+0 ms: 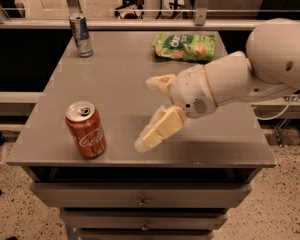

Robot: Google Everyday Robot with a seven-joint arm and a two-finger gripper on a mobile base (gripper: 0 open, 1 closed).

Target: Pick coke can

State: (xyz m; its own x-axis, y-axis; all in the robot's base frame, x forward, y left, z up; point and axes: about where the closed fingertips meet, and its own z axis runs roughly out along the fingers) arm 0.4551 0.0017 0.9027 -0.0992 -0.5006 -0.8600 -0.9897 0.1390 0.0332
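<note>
Camera view: the gripper point(151, 108) hangs low over the grey surface point(115, 84), fingers spread wide and empty. The coke can point(86, 130) stands upright to its left as seen, near but apart. A clean grasp likely means travelling level and straddling the can's middle before closing; its white script reads Coca-Cola.

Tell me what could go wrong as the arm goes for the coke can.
The coke can stands upright near the table's front edge; a sideways bump from the open gripper, to its right, could tip it or push it off. The lower finger looks close to the tabletop and might scrape it.
</note>
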